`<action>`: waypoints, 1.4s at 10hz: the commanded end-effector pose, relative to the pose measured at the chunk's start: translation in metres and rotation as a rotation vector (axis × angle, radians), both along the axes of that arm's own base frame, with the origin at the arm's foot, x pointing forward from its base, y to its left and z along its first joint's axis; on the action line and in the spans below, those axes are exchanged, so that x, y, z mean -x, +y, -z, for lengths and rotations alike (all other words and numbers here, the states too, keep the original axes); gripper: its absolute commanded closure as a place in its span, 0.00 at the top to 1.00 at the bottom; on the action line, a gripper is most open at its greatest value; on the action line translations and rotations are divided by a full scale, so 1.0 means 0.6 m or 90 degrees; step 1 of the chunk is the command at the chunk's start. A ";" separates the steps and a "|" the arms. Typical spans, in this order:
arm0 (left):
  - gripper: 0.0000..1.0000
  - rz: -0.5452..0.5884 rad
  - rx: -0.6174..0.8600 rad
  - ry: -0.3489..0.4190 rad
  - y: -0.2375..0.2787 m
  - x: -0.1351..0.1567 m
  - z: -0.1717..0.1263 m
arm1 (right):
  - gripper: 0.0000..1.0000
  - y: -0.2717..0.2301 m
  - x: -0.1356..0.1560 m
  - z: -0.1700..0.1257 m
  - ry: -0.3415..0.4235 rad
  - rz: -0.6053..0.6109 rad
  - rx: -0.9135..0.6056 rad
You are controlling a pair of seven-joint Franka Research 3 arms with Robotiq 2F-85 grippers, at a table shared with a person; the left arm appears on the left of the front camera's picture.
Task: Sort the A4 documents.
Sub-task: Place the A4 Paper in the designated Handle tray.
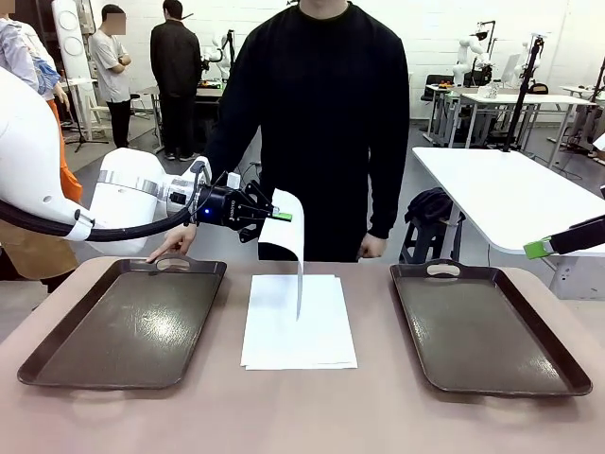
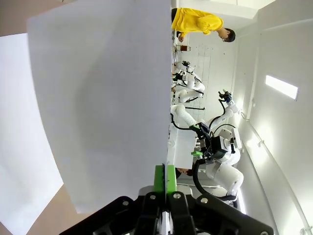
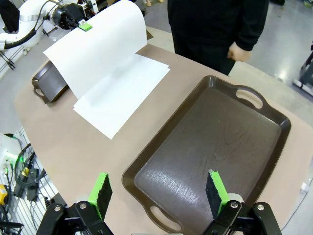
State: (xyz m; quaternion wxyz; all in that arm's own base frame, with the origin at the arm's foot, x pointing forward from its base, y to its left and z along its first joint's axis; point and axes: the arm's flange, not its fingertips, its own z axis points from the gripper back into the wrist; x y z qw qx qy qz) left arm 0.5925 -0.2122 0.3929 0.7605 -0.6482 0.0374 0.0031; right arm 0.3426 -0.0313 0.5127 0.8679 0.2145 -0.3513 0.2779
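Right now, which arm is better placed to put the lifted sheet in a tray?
Left. The left gripper is shut on the sheet, above the stack beside the left tray. The right gripper hangs open, empty, near the right tray.

Stack of A4 documents (image 1: 301, 333) between left tray (image 1: 123, 329) and right tray (image 1: 487, 326) — one sheet (image 1: 287, 229) above, person (image 1: 321, 123) behind

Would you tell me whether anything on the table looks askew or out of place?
Nothing damaged or spilled. The sheet pinched in the left gripper droops in a curl over the stack, whose edges sit slightly uneven.
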 end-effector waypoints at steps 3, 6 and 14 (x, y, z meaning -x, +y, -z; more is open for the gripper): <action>0.01 0.000 0.000 0.000 0.000 0.000 0.000 | 1.00 0.000 -0.002 0.003 0.002 -0.006 -0.010; 0.01 0.069 -0.011 -0.075 -0.002 0.011 -0.070 | 1.00 0.000 -0.002 0.003 0.002 -0.006 -0.010; 0.01 0.010 -0.059 -0.032 0.223 0.074 -0.048 | 1.00 0.000 -0.002 0.003 0.002 -0.006 -0.010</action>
